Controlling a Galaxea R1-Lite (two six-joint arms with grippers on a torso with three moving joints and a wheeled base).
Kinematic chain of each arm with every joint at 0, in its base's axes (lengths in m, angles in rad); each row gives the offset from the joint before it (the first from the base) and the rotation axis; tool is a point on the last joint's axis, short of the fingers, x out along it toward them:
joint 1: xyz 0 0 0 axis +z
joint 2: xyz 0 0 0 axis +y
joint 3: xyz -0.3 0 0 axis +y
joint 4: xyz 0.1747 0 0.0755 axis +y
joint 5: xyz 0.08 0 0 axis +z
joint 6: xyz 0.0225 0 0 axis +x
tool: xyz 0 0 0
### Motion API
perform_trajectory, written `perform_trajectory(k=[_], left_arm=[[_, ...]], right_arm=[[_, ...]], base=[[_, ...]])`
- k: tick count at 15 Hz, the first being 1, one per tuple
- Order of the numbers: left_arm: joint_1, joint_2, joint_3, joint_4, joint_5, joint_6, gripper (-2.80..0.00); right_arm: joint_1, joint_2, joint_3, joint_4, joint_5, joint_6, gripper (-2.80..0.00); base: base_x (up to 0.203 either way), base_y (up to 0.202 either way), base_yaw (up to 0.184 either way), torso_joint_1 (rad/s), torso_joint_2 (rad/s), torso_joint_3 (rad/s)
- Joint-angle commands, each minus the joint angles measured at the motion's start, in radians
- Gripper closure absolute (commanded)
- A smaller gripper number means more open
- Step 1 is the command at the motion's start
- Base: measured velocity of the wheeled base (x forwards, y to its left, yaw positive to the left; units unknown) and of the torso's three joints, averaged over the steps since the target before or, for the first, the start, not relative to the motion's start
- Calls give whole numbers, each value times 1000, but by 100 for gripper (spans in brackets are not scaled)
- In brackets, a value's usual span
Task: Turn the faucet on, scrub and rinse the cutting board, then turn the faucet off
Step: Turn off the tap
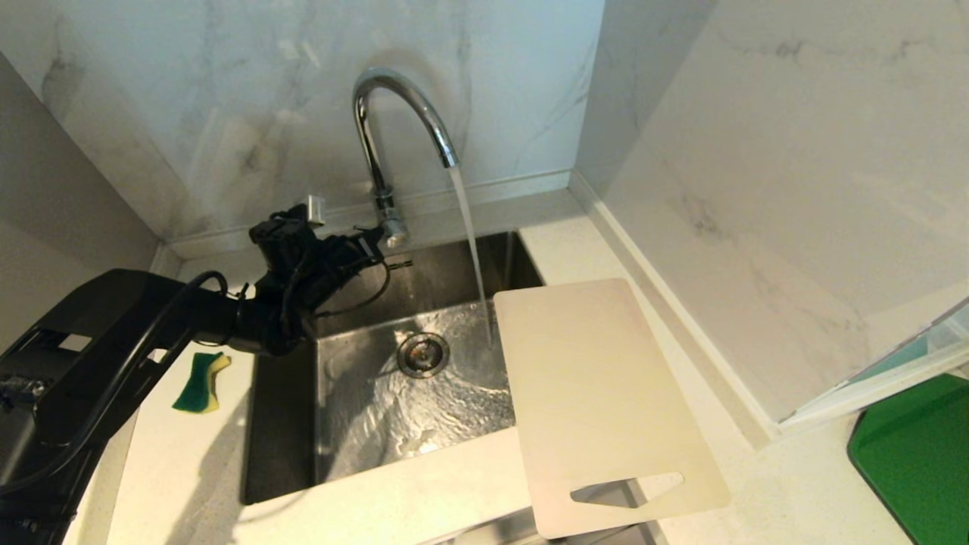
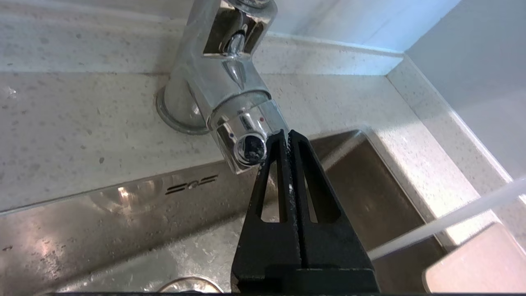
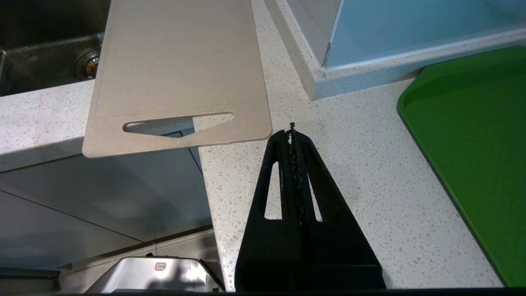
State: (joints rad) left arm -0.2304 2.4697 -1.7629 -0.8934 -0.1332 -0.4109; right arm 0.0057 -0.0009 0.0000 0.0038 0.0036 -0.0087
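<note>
Left gripper (image 2: 287, 133), fingers pressed together, tips beside base of running faucet (image 1: 394, 113); cutting board (image 1: 598, 393) overhanging sink (image 1: 280, 424).

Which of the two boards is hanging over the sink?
The cream-white cutting board; its far corner overhangs the sink. The green board lies on the counter, far right.

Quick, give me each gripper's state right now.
Left gripper: closed, holding nothing, tips at the faucet base.
Right gripper: closed, empty, over the counter beside the cutting board.
</note>
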Motion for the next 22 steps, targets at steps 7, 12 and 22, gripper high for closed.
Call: perform_trajectory(k=[7, 12, 22], left_arm=[[39, 16, -42, 6, 3, -6, 0], [44, 14, -52, 13, 4, -6, 0], [-50, -112, 161, -34, 10, -4, 0]], right_arm=[[0, 1, 0, 1, 1, 0, 0], [0, 1, 0, 1, 0, 0, 0], [0, 1, 0, 0, 1, 0, 0]], base=[[0, 0, 0, 0, 0, 0], [0, 0, 0, 0, 0, 0], [0, 0, 0, 0, 0, 0]])
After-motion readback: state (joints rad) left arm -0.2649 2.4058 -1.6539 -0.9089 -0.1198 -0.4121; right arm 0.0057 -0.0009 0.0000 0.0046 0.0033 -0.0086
